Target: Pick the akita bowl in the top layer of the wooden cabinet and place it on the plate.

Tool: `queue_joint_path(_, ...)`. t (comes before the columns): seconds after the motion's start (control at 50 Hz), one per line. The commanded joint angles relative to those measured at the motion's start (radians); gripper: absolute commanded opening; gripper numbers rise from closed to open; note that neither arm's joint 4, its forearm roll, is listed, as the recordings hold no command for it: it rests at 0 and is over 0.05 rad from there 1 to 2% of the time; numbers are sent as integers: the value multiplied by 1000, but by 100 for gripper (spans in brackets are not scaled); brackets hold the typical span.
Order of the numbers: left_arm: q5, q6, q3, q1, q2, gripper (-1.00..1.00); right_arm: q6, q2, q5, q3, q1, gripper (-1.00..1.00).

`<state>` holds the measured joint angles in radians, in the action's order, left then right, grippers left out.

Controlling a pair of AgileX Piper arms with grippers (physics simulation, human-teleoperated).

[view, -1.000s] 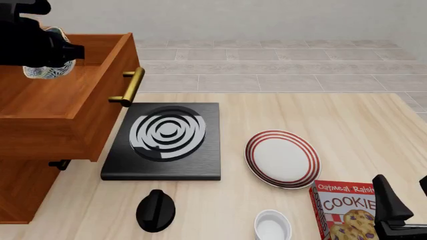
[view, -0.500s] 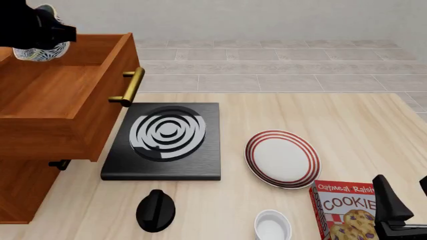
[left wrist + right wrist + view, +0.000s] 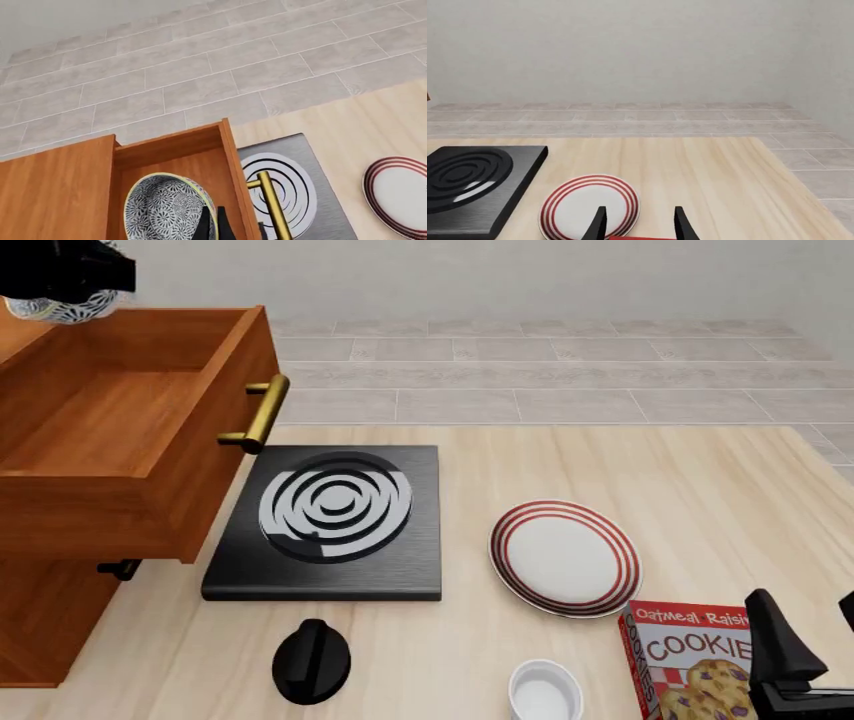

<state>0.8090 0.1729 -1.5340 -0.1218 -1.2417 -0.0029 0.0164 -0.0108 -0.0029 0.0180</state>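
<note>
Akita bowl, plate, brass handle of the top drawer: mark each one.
akita bowl (image 3: 167, 210), left wrist view, its patterned inside.
plate (image 3: 565, 558), front view, its white middle.
brass handle (image 3: 266, 412), front view, middle of the bar.

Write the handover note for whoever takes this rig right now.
Left claw: shut on the akita bowl, held high at the far left, above the top layer of the wooden cabinet.
Right claw: open, holding nothing, near the cookie box.
Plate: bare, on the table right of the stove slab.
Done: drawer open, bowl out.
Left: carry the bowl to the plate, set it down, release.
</note>
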Motion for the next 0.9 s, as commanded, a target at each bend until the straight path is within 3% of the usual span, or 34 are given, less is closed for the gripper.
queue_joint_path(0.02,23,46,-67,-38,-6,-100,1,1,-1,0,1,100)
queue_joint_path(0.32,67,94,-178,-99,-37,-100,2,-6,5,0,-3,100)
queue_joint_path(0.72,28,112,-155,-225,-64,-100,9,-9,7,0,2,100)
queue_joint_path(0.9,23,122,-189,-268,-86,-100,15,-6,5,-1,-1,100)
